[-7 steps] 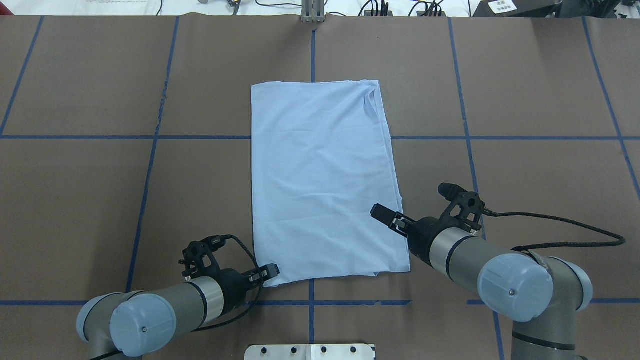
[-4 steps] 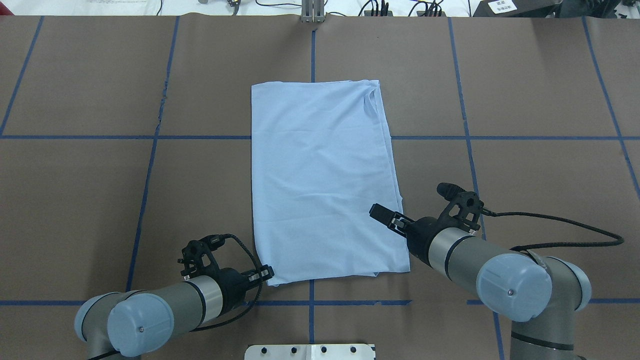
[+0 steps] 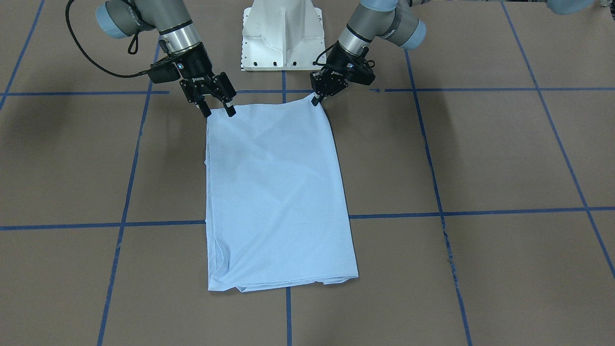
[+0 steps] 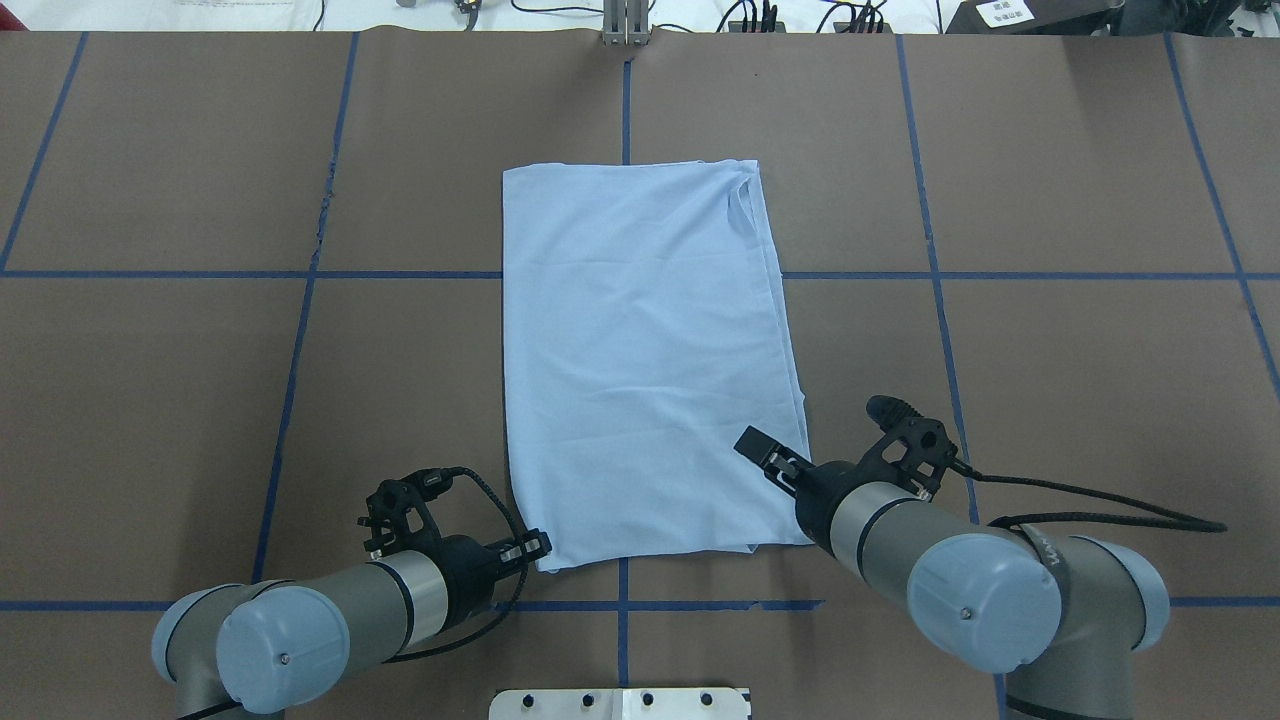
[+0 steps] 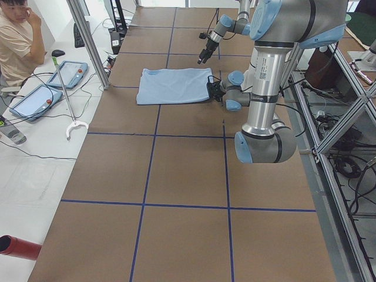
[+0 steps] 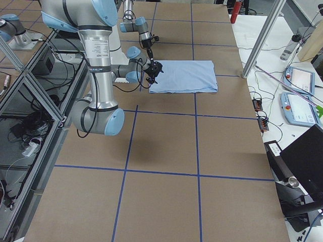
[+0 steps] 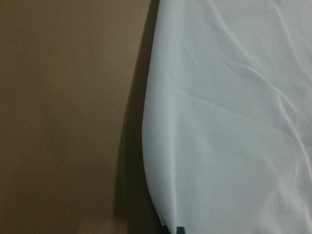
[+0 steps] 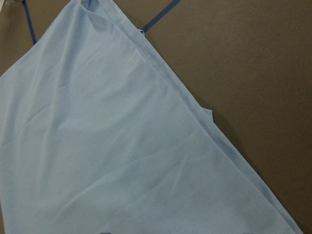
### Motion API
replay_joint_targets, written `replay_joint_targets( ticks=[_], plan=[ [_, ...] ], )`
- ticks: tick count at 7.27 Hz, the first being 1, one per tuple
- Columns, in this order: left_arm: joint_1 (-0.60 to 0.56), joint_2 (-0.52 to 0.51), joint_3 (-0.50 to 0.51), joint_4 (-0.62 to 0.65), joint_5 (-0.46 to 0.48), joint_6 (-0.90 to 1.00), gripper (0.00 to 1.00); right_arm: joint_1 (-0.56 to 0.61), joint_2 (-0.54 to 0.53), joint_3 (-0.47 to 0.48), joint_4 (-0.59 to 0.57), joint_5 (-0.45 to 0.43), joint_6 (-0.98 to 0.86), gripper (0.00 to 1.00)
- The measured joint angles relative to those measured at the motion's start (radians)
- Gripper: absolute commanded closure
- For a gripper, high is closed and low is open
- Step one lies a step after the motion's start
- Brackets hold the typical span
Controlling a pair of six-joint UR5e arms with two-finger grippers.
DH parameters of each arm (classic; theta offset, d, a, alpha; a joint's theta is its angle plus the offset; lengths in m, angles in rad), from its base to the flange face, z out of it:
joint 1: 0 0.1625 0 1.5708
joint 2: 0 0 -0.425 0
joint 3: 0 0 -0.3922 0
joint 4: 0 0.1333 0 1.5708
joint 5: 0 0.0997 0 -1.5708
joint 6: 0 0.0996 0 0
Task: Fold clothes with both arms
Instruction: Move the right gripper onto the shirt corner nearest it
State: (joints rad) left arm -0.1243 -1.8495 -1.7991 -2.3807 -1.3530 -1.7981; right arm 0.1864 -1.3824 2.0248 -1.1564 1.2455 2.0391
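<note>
Shirt (image 3: 274,192), one, light blue, folded to a long rectangle and laid flat at the centre of the frame on the brown table (image 3: 480,154), which is marked with blue tape lines; arms, two, entered from the top of the front-facing view, the right arm (image 3: 168,21) at upper left and the left arm (image 3: 377,21) at upper right; grippers, two; left gripper (image 3: 317,97), just right of top centre, its fingers drawn together on one near corner of the shirt, which is raised to a small peak; right gripper (image 3: 218,112), just left of top centre, its fingers spread wide and poised over the other near corner, nothing held; base (image 3: 283,33), one, white, top centre; person (image 5: 14,35), one, upper left of the left-side view. Hazards, as judged: only the top layer may be caught by the right fingers, so that the layers are separated; the thin pinch at the left corner may be lost on lifting; the fold may be skewed if the corners are raised unevenly.
</note>
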Motion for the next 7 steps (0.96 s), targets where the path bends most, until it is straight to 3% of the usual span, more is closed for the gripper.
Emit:
replay_joint_targets(
  ticks=[2,3,7],
  plan=[
    [0.0,0.0,0.0,0.0,0.0,-0.001,1.0,-0.052,0.048,0.007,-0.195,-0.001,0.105,0.18],
    [0.0,-0.001,0.0,0.0,0.0,-0.001,1.0,-0.069,0.057,-0.002,-0.233,0.001,0.119,0.18],
    [0.0,-0.001,-0.001,-0.002,0.001,-0.001,1.0,-0.081,0.084,-0.055,-0.255,-0.001,0.128,0.19]
  ],
)
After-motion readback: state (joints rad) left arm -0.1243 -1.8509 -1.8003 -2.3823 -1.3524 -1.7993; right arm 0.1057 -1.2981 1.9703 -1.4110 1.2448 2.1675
